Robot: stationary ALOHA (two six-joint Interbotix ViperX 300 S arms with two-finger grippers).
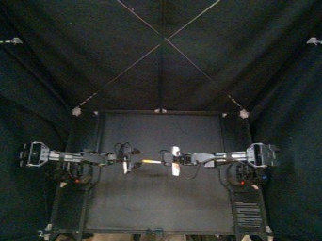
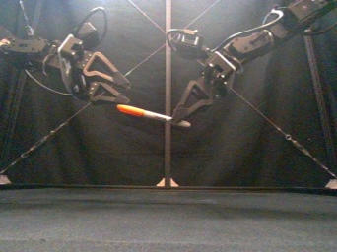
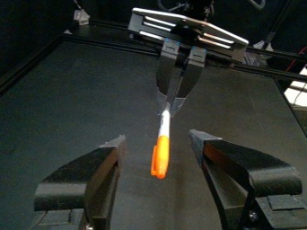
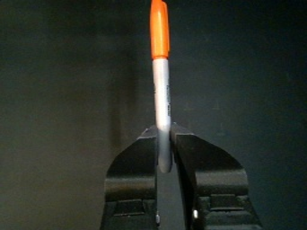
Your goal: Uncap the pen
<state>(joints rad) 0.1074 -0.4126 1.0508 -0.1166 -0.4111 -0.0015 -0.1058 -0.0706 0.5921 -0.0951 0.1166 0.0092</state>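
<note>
Front view is showing the left gripper (image 2: 113, 95) hanging in mid-air with its fingers spread apart. The orange cap (image 2: 132, 111) is lying at their tips and, judging by the left wrist view, sitting between them without touching either. The pen (image 2: 164, 118) is sloping down from that cap toward the right, well above the table (image 2: 168, 217). The right gripper (image 2: 186, 116) is pinching the far end of its grey barrel, fingers pressed tight onto it. Risk is starting on the left: if those open fingers are closing while the cap is sitting off-centre, one pad is likely hitting first and levering the pen sideways. Further right, the long unsupported barrel is acting as a lever, so any such push is probably twisting it in the right gripper's narrow hold. At the right end the grip is looking short and close to the pen's tail, so a pull along the axis may be sliding the barrel out instead of freeing the cap, and the pen would be dropping to the table.
</note>
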